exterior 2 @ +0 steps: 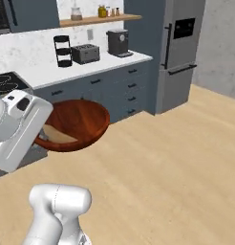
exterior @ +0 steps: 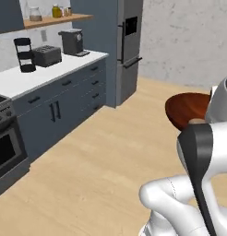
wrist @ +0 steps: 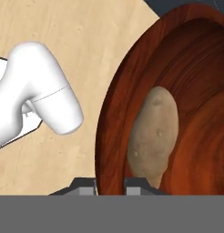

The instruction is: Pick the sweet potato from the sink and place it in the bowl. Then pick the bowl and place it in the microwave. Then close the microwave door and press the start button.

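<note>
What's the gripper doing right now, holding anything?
Gripper: jaws closed on the rim of the wide reddish-brown wooden bowl, tan sweet potato inside.

Counter (exterior: 23, 78): white top, blue-grey drawers beneath.
Toaster (exterior: 46, 55): on counter, between black jar stack (exterior: 25, 55) and coffee machine (exterior: 72, 42).
Shelf (exterior 2: 98, 19): wooden, holding jars.
Fridge (exterior 2: 181, 48): steel, right of counter.
Floor (exterior: 101, 161): light wood.

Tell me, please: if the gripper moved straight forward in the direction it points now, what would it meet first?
Most likely the bowl itself: the gripper is shut on its rim, so the wooden wall lies directly ahead. The sweet potato rests just beside that line, inside the bowl. Depth is hard to judge in the hand view.
</note>
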Controlling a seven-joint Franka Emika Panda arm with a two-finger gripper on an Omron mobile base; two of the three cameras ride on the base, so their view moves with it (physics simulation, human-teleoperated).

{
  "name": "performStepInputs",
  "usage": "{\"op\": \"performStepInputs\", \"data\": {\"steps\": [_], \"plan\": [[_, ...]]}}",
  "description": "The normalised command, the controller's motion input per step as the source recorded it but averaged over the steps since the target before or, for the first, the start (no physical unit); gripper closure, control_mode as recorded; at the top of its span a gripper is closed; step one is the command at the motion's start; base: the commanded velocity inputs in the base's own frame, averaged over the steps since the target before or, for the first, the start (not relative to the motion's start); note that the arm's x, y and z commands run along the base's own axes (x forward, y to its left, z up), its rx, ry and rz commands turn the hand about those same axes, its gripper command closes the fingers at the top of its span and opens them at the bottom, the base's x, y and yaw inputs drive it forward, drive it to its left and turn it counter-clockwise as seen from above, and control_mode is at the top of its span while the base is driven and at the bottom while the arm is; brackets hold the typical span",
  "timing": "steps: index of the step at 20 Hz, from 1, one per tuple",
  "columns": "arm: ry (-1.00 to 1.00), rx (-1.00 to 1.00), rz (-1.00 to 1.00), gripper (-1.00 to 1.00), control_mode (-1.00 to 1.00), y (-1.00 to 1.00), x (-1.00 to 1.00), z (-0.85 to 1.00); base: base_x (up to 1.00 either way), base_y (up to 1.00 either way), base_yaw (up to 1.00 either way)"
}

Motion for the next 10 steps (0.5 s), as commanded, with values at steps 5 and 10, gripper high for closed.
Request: {"op": "performStepInputs", "data": {"steps": [5, 10], "plan": [[0.00, 0.00, 0.00, 1.00, 1.00, 0.00, 0.00, 0.00, 0.89, 0.00, 0.83], [0.00, 0.00, 0.00, 1.00, 1.00, 0.00, 0.00, 0.00, 0.82, 0.00, 0.84]]}}
